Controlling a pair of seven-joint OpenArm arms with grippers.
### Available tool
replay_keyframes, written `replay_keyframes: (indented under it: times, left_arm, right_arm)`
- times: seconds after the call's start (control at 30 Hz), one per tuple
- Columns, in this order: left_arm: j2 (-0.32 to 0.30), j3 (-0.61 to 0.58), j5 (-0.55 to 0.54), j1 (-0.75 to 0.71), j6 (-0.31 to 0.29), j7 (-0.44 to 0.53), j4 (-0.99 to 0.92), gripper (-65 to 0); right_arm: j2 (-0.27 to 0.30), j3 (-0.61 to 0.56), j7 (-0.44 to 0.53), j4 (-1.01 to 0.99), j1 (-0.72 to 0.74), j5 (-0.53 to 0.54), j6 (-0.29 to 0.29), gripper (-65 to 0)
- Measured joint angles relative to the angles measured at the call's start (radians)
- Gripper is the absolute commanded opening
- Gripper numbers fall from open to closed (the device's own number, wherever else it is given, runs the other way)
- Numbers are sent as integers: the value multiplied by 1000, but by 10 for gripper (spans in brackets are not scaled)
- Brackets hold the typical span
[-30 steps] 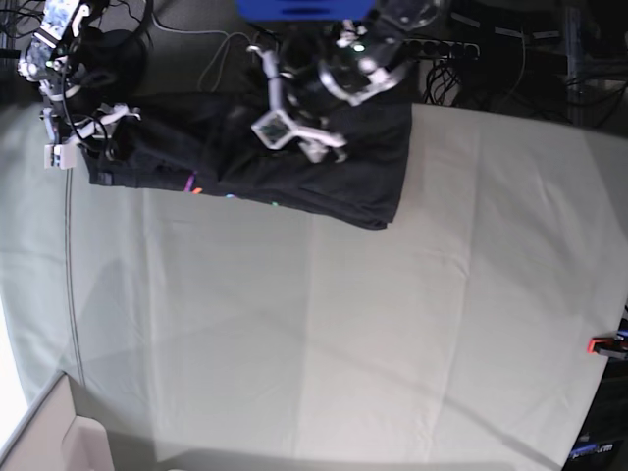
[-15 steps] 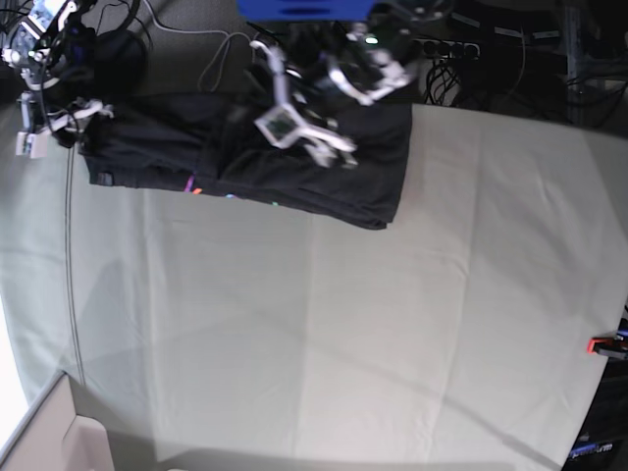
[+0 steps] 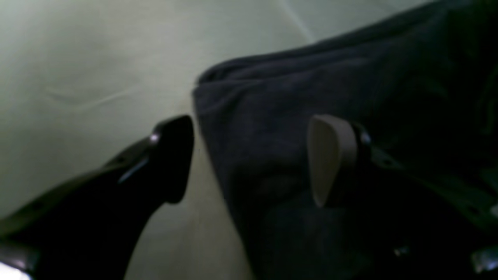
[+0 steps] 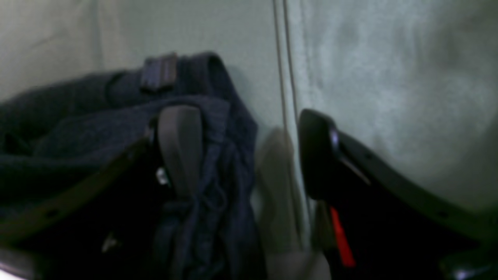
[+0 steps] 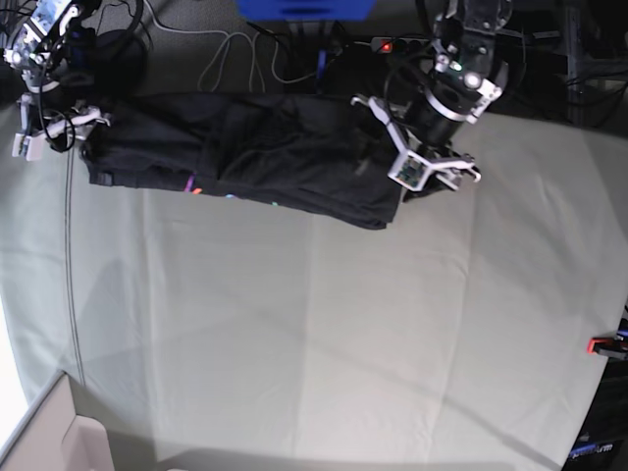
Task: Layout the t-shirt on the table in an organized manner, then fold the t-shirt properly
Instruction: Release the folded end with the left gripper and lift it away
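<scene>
The black t-shirt [image 5: 255,157] lies as a long bunched strip along the far edge of the table [image 5: 343,324], with small coloured print marks on its near hem. My left gripper [image 5: 430,175] is open at the strip's right end. In the left wrist view this gripper [image 3: 251,159] straddles the t-shirt's [image 3: 350,77] edge, with cloth between its spread fingers. My right gripper [image 5: 54,132] is open at the strip's left end. In the right wrist view the gripper [image 4: 249,151] has one finger [image 4: 181,144] over the crumpled t-shirt [image 4: 58,128] and the other over bare table [image 4: 389,77].
Cables [image 5: 235,54] and dark equipment sit behind the table's far edge. A red clamp [image 5: 599,344] marks the right edge. A pale box [image 5: 49,442] stands at the near left corner. A seam [image 5: 71,275] runs down the tablecloth's left side.
The left arm has swung from above the shirt's middle to its right end. The right gripper has shifted slightly left and its jaws have spread wider at the shirt's left end.
</scene>
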State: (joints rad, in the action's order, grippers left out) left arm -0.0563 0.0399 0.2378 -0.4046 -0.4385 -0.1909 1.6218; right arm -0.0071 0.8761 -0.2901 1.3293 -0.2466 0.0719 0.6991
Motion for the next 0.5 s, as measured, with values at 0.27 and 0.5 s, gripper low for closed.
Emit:
replay_keyframes:
  times: [0.27, 0.5]
  left_arm:
    - [-8, -7, -189, 0, 0, -6, -2, -202]
    - [2, -10, -203, 0, 0, -8, -2, -202]
  right_arm:
    - [12, 0, 26, -46, 8, 12, 0, -243]
    - [-11, -4, 31, -37, -5, 13, 0, -245]
